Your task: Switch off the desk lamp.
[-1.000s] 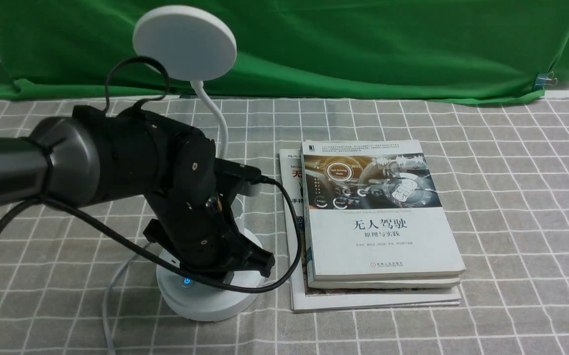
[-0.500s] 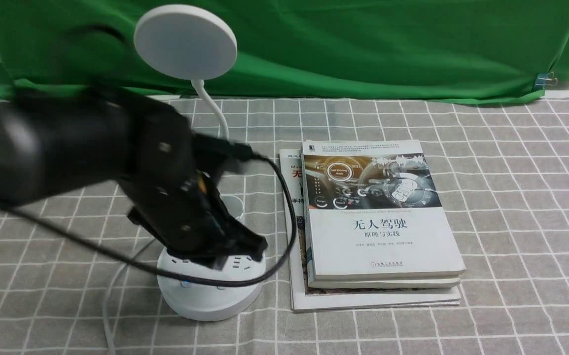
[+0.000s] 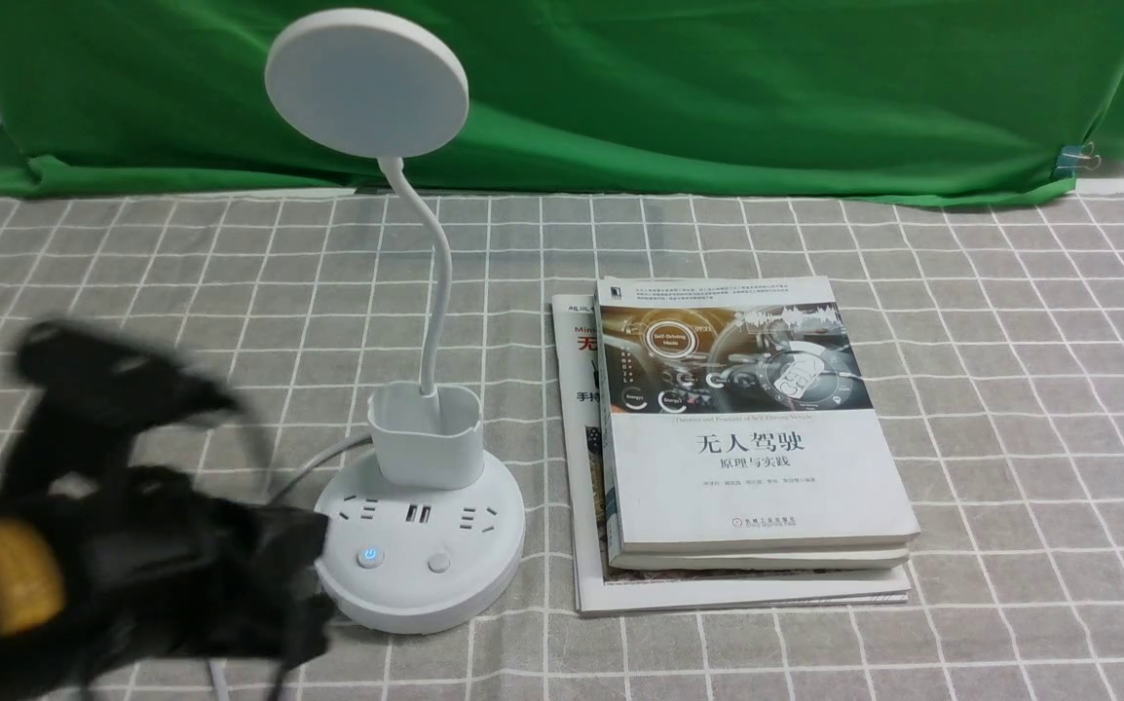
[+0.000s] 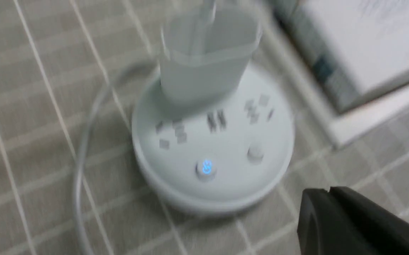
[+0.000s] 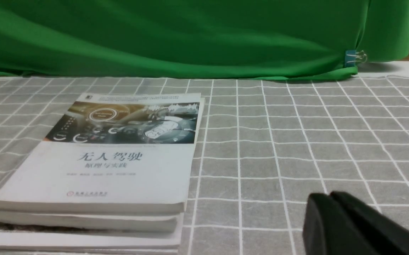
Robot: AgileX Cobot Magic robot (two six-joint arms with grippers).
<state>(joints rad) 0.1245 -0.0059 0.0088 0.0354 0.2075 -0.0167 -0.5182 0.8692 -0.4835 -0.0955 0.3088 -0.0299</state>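
The left gripper (image 3: 299, 584) is a dark motion blur at the near left, just beside the lamp's base and clear of it; in the left wrist view its fingers (image 4: 335, 216) lie pressed together with no gap and nothing between them. The right gripper (image 5: 332, 209) does not show in the front view; its wrist view shows its fingers likewise closed on nothing, over the checked tablecloth (image 3: 1010, 389). The desk lamp (image 3: 421, 545) stands left of centre, its disc head raised toward the green backdrop (image 3: 718, 88), one base button glowing blue. A stack of books (image 3: 757, 467) lies just right of the base.
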